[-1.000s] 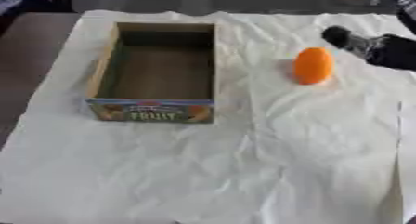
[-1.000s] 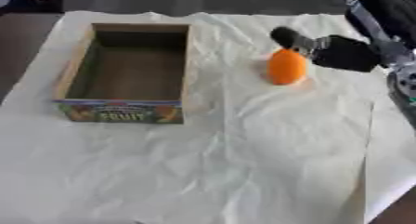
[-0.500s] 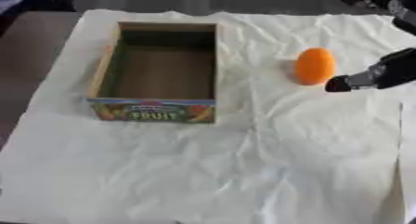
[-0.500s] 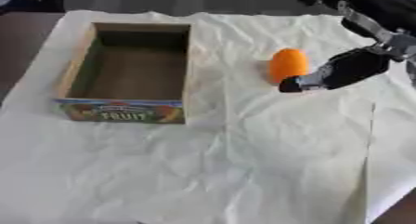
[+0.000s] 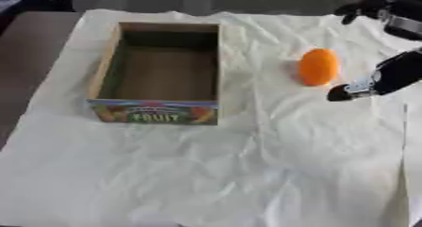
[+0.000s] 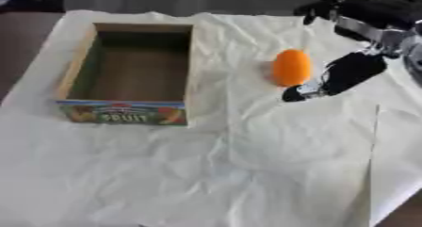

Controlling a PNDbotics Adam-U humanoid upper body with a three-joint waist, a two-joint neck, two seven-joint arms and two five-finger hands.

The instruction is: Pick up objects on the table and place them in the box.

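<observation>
An orange oval fruit lies on the crumpled white paper, right of the cardboard fruit box. The box stands open and nothing shows inside it. My right hand comes in from the upper right and hangs open just to the right of the fruit. One black digit points left toward the fruit's lower right side, its tip well above the paper. The other fingers spread above and behind the fruit. No contact with the fruit shows. My left hand is nowhere in these views.
White crumpled paper covers most of the table. Bare dark tabletop shows at the left. The paper's edge runs down the right side.
My right hand has turned and lowered at the fruit's right side, one digit stretching left toward it. The fruit and the box have stayed put.
</observation>
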